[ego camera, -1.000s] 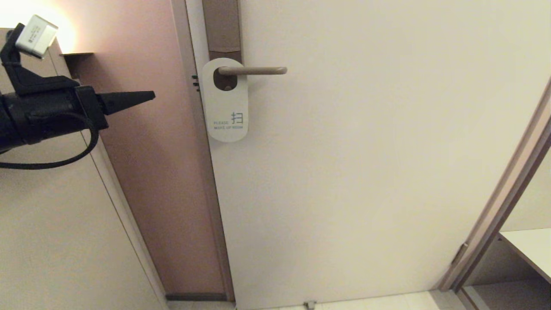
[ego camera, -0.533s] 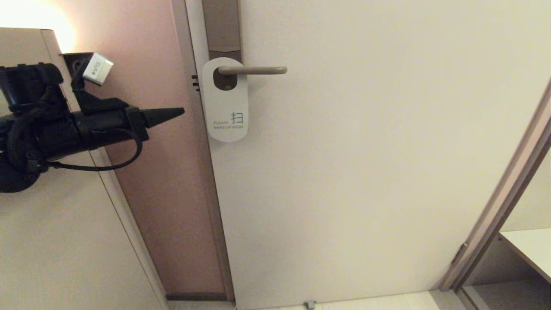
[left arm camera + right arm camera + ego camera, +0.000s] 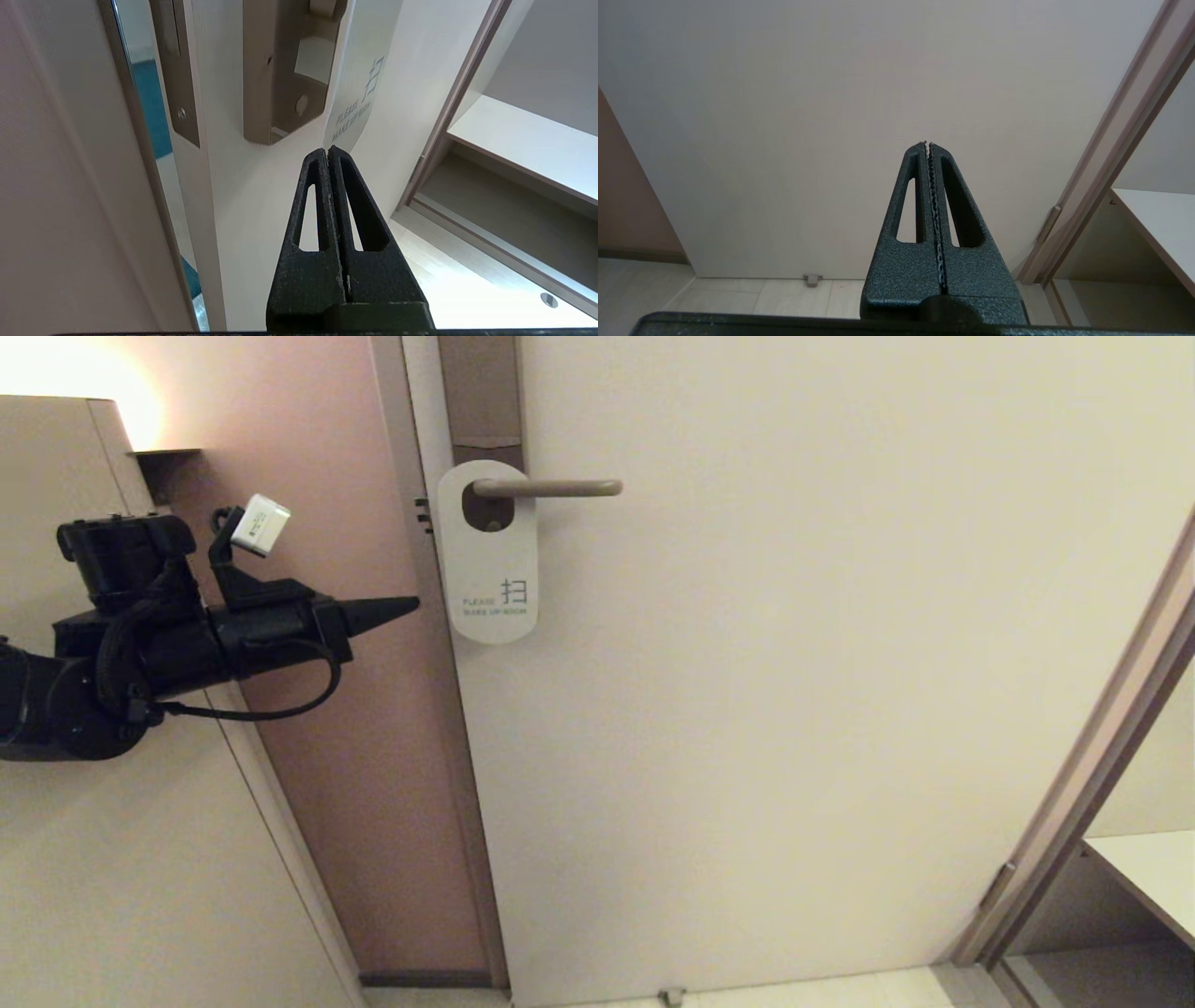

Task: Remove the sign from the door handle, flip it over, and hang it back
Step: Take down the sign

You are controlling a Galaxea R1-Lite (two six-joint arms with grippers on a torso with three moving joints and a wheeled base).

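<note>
The sign [image 3: 489, 560], white side out with teal text, hangs by its oval hole on the door handle [image 3: 549, 487], a beige lever on a brown backplate [image 3: 483, 392]. In the left wrist view the sign [image 3: 357, 93] is seen nearly edge-on beside the backplate [image 3: 280, 70]. My left gripper [image 3: 413, 605] is shut and empty, held level to the left of the sign's lower half, a short gap away. Its closed tips [image 3: 327, 150] point at the sign's lower half. My right gripper [image 3: 927, 143] is shut with nothing in it, facing the plain lower door; it is out of the head view.
The cream door [image 3: 794, 709] fills the middle. A pinkish wall panel [image 3: 355, 756] and the door frame stand on the left. A doorway frame [image 3: 1102, 747] and a white shelf [image 3: 1153, 873] are at the lower right. A small door stop [image 3: 670, 997] sits on the floor.
My left arm has come down and moved right, bringing the shut gripper from upper left to beside the sign. The sign and handle have not moved.
</note>
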